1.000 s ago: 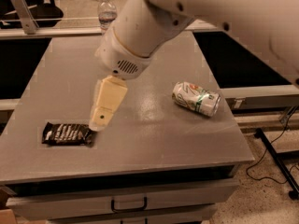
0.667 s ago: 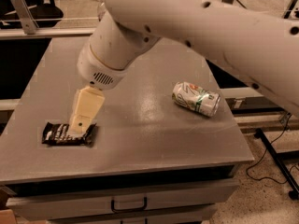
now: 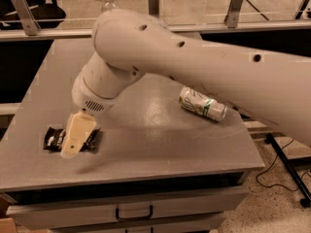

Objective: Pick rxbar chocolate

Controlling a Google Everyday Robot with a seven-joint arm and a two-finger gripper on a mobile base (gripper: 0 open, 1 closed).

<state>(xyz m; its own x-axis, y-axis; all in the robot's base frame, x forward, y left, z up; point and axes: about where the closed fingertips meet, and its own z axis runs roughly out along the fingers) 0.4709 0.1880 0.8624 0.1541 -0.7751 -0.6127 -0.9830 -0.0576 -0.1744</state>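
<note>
At the front-left of the tabletop (image 3: 146, 147) your claw (image 3: 69, 151) covers the middle of the chocolate bar (image 3: 52, 139), its opening impossible to tell; expect something light, flat and slippery, so pinch across its narrow width mid-length.

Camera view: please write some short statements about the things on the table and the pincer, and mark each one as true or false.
1. The pincer is directly over the rxbar chocolate, near the front of the table, on the picture's left. True.
2. The soda can stands upright. False: it lies on its side.
3. The soda can touches the rxbar chocolate. False: they lie far apart, the can on the picture's right.
4. The top of a water bottle shows at the far edge of the table. True.
</note>
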